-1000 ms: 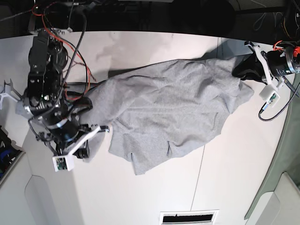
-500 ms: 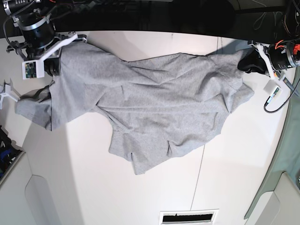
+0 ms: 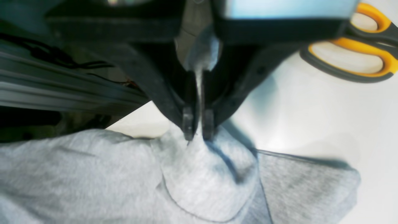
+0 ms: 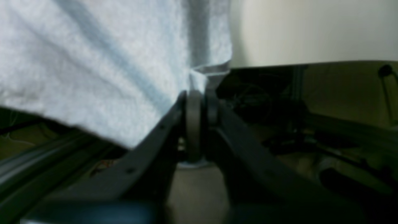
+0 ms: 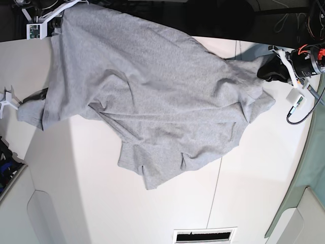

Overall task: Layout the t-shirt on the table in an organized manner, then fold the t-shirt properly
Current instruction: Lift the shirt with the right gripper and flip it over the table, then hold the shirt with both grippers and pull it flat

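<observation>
The light grey t-shirt [image 5: 167,101] lies stretched across the white table [image 5: 254,193], from the far left corner to the right side. Its near part is rumpled. My right gripper [image 5: 57,20] is at the far left edge, and the shirt's corner hangs up to it. In the right wrist view its fingertips [image 4: 199,105] stand almost together with the shirt hem [image 4: 211,71] pinched at them. My left gripper [image 5: 261,71] is at the right, shut on a raised fold of the t-shirt [image 3: 202,180], with its fingertips [image 3: 198,124] tight on the cloth. No lettering shows.
Orange-handled scissors [image 3: 351,59] lie on the table just beyond my left gripper. A white slotted vent [image 5: 204,235] sits at the near edge. A grey-green panel [image 5: 304,203] borders the right side. A small white bracket [image 5: 7,96] stands at the left edge.
My right gripper has swept from the near left up to the far left corner, dragging the shirt's edge with it and spreading the cloth out. The left gripper has stayed in place.
</observation>
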`<state>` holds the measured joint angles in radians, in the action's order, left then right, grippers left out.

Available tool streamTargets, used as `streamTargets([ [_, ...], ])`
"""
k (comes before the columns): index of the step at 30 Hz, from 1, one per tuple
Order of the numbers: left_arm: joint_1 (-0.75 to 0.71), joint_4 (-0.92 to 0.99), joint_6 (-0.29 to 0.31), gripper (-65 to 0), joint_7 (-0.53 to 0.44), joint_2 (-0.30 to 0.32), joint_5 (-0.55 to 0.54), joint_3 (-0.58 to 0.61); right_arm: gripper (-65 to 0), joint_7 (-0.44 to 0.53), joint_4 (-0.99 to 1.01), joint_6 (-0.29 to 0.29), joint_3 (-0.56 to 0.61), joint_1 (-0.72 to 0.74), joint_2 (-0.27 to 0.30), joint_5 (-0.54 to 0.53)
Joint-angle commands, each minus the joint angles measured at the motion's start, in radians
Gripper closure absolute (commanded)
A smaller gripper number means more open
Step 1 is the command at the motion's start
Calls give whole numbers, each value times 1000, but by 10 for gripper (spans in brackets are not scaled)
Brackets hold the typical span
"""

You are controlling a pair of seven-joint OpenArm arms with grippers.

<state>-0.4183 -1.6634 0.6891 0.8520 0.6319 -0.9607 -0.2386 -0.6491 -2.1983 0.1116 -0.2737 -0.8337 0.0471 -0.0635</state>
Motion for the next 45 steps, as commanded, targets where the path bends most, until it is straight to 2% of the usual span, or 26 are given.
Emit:
streamTargets([
  [1,5,-11,9,-53,-17,19,-34,-10,-152,58,-18,-3,-3,4,3,-5],
  [3,10,-11,9,-125,-17,19,-64,-10,-283,117,-19,-3,-3,35,9,-5],
  [4,17,-11,9,-145,-14,19,-77,-10,-320,130,-19,-4,-3,61,14,-5],
  [5,24,-11,9,-154,-13,19,-86,-10,-330,131,-19,-4,-3,93,21,-6],
  [12,52,-11,9,-154,69,19,-140,-10,-329,135,5,-4,-3,309,31,-48],
  [16,51,-11,9,-154,74,19,-134,-10,-329,156,148,0,2,449,31,-76],
  [20,29,-11,9,-154,76,19,-116,-10,-329,172,404,77,19,617,36,-84],
  [24,2,-11,9,-154,62,19,-116,-10,-328,190,668,193,79,786,71,-139],
  [30,0,-11,9,-154,41,16,-58,-10,-328,194,953,208,194,1009,74,-119],
  [37,0,-10,9,-153,19,15,-51,-10,-326,169,1105,219,329,1157,59,-75],
  [40,0,-10,9,-153,19,13,-50,-9,-251,163,1152,235,389,1172,50,-75],
  [45,0,-9,9,-148,-3,5,0,-9,-23,166,1168,237,473,1172,50,-45],
])
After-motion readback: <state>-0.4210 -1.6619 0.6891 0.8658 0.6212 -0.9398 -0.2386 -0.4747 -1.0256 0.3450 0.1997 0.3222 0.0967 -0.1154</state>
